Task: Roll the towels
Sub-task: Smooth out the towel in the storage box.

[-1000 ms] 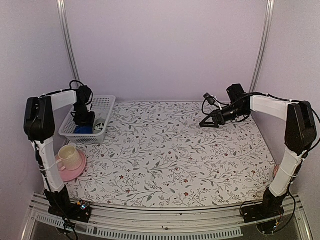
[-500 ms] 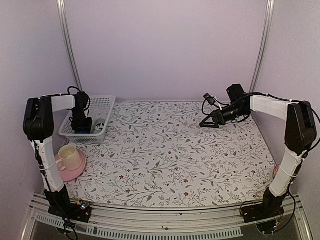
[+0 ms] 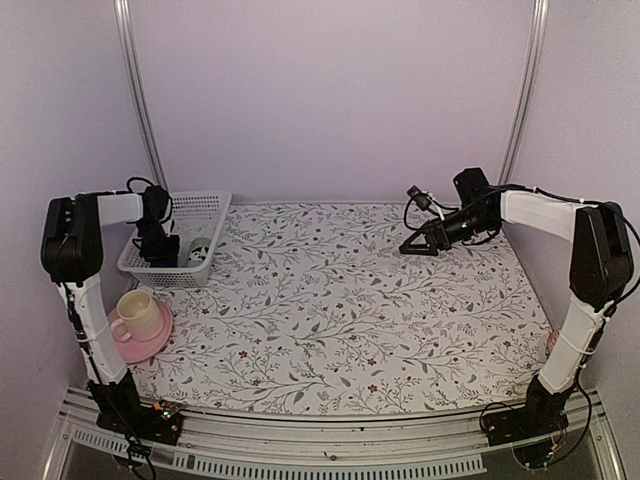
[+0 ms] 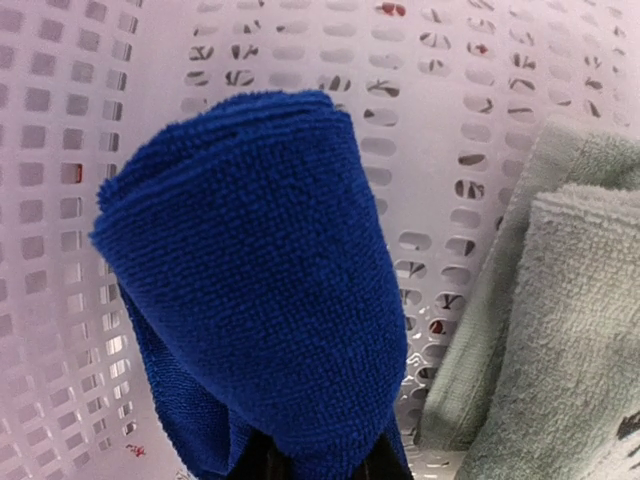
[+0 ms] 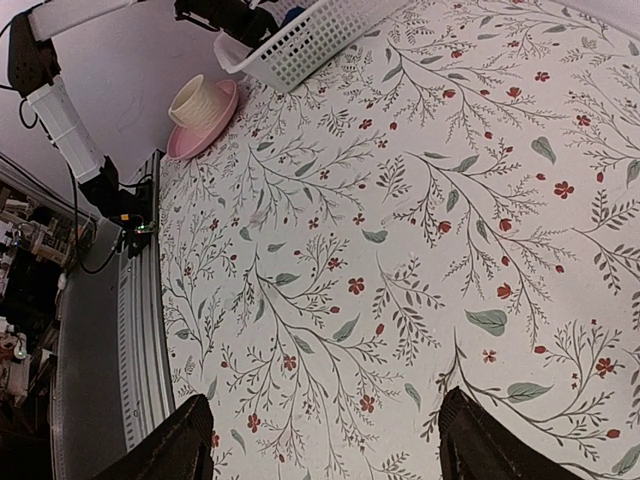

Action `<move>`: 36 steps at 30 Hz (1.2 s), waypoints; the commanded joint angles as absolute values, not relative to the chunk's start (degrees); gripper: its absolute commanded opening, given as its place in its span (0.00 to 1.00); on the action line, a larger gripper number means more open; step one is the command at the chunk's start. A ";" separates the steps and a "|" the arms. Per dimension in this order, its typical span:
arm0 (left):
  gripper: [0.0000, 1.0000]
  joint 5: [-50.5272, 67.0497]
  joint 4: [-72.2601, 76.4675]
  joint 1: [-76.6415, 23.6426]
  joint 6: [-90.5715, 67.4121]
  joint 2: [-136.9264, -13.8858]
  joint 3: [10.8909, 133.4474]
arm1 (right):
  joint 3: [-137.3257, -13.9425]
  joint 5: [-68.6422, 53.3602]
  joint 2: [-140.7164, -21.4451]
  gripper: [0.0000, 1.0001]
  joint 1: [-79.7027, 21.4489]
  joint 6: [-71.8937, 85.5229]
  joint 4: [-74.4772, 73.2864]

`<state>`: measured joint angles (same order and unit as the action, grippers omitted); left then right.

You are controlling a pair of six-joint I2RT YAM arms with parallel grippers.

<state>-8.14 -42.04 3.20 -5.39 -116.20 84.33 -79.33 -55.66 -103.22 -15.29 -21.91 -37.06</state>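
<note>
Left hand [image 3: 160, 251] apparently around blue towel [image 4: 250, 280]

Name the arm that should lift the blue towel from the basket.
Left: the left gripper is in the basket, holding the blue towel. The right gripper hovers open far across the table.

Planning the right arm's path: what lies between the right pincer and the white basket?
Nothing: between the right pincer and the basket the floral tablecloth is bare, per the top view.
</note>
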 commanded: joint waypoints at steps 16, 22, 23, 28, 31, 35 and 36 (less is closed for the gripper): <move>0.01 13.65 -38.68 3.84 -3.27 -110.78 78.02 | -81.25 -57.00 -102.09 0.78 -14.96 -22.94 -37.97; 0.07 13.56 -40.04 3.55 -0.13 -110.96 76.63 | -81.36 -57.02 -102.28 0.78 -14.94 -22.94 -38.04; 0.12 13.80 -40.07 3.44 0.29 -111.02 76.38 | -81.32 -56.97 -102.29 0.78 -14.94 -23.01 -38.04; 0.43 12.34 -39.65 3.21 0.43 -110.62 75.94 | -81.30 -56.50 -102.23 0.79 -14.94 -23.29 -38.17; 0.55 11.08 -38.95 3.22 -0.31 -108.84 76.37 | -81.45 -55.88 -102.05 0.80 -14.94 -23.53 -38.21; 0.61 10.09 -38.93 3.21 -0.91 -106.32 78.33 | -81.42 -54.91 -101.78 0.82 -14.99 -23.95 -38.22; 0.62 9.72 -38.94 3.17 -1.08 -105.31 78.76 | -81.39 -54.67 -101.84 0.82 -14.96 -23.98 -38.23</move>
